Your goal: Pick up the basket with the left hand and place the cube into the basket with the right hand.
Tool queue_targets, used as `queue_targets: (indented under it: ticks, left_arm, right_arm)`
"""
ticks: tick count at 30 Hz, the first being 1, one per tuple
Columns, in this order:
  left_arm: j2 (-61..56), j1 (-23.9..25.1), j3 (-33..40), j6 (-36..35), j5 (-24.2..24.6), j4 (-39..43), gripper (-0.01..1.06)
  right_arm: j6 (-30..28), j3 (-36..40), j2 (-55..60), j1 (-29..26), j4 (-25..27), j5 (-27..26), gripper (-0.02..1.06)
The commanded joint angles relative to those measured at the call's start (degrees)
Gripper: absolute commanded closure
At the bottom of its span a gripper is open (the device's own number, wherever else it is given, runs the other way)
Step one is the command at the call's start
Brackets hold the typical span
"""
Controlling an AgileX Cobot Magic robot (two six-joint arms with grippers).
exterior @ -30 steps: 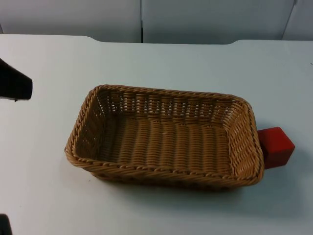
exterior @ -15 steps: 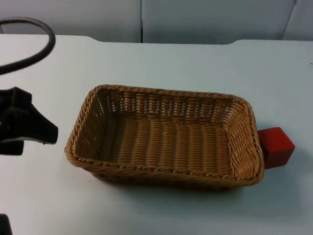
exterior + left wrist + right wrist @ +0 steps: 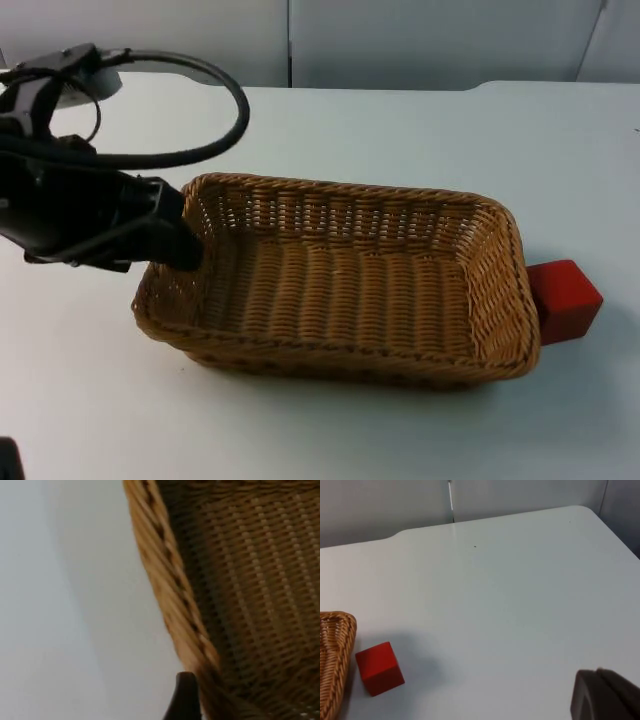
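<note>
At basket left end, left gripper sits on the rim; can't tell its opening or whether it grips. Basket rests on worktop. Cube just beside basket's right end. Right gripper waits well apart from cube, opening unclear.

Bright even light, soft shadows

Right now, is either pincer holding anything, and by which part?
Cannot be told for the left pincer: it sits at the basket rim's left end, grip unclear. The right pincer waits apart from the red cube, holding nothing.
</note>
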Motion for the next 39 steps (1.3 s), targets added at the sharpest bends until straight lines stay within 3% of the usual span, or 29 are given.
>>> queue_targets:
  ticks: [1,5,21,22,24,25,28,29,30,34,39]
  left_arm:
    - [1.15,-0.27,-0.57,-0.22,-2.43,1.84,0.38]
    - [2.81,-0.27,-0.61,0.12,-7.56,2.85,0.38]
    - [8.55,-0.27,-4.35,0.42,-6.08,2.87,0.39]
    - [8.98,-0.27,-4.98,0.42,-5.5,2.87,0.41]
    - [9.91,-0.27,-6.11,0.42,-4.71,2.65,0.62]
    - [9.91,-0.27,-6.11,0.42,-4.71,2.65,0.62]
    - [10.63,-0.27,-6.62,0.42,-4.71,2.65,0.97]
    - [10.63,-0.27,-6.62,0.42,-4.71,2.65,0.97]
    - [10.9,-0.27,-6.62,0.62,-5.33,2.65,1.05]
    - [11.02,-0.27,-6.62,-0.23,-6.26,1.83,1.05]
    - [11.02,0.33,-6.62,-0.23,-5.92,-5.47,1.05]
  right_arm:
    - [0.07,0.06,-0.01,-0.27,-0.31,-0.74,1.05]
    - [0.07,0.06,-0.01,-0.27,-0.31,-0.74,1.05]
    - [0.07,0.06,-0.01,-0.27,-0.31,-0.74,1.05]
    - [0.07,0.06,-0.01,-0.27,-0.31,-0.86,1.05]
    - [0.07,0.06,-0.01,-0.27,-0.31,-0.86,1.05]
    - [0.07,0.06,-0.01,-0.27,-0.31,-0.86,1.05]
    - [0.07,0.06,-0.01,-0.27,-0.31,-1.09,1.05]
    - [0.07,0.06,-0.01,-0.27,-0.31,-1.09,1.05]
    - [0.07,0.06,-0.01,-0.27,-0.31,-1.3,1.05]
    - [0.07,0.06,-0.01,-0.27,-0.31,-1.92,1.05]
    - [0.07,0.06,-0.01,-0.27,-0.31,-3.19,1.05]
